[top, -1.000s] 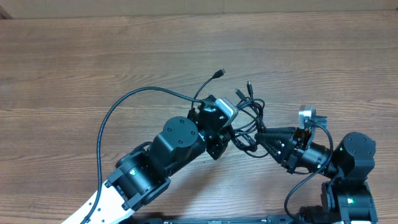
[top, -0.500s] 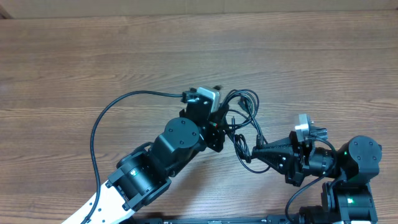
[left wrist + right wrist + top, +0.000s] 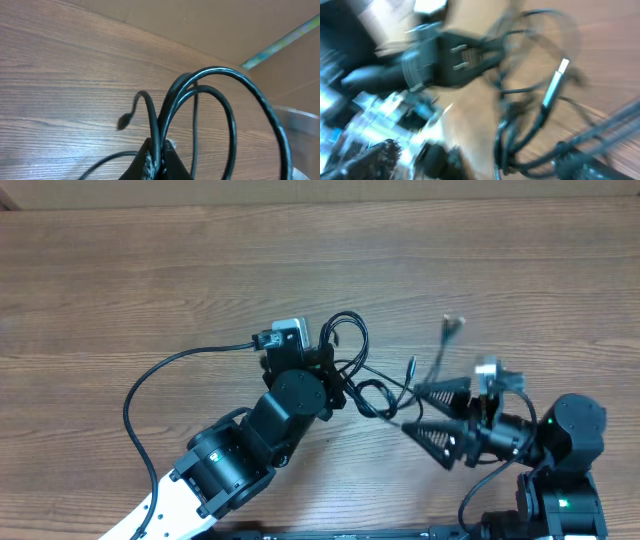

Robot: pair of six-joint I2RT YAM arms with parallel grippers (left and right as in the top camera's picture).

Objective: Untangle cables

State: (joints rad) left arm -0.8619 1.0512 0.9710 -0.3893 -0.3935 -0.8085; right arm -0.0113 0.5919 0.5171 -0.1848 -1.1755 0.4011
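Note:
The cables (image 3: 352, 368) are thin black cords bunched in loops mid-table. My left gripper (image 3: 338, 383) is shut on them. In the left wrist view the cables (image 3: 227, 105) rise in big loops out of my closed left gripper (image 3: 157, 159), and one plug tip (image 3: 124, 120) hangs to the left. Strands trail right toward my right gripper (image 3: 418, 413), which stands open with its fingers spread around a strand's end. A silver-tipped plug (image 3: 451, 325) is blurred above it. The right wrist view is blurred: cables (image 3: 520, 137), a silver-tipped plug (image 3: 555, 85).
The left arm's own thicker black wire (image 3: 160, 370) arcs over the table at the left. The table's far edge (image 3: 320, 204) runs along the top. In the right wrist view the left arm's gripper (image 3: 455, 57) sits close ahead.
My left gripper has pulled the cables up and to the left. My right gripper has opened and let go of the strands, and a plug end has swung up at the right.

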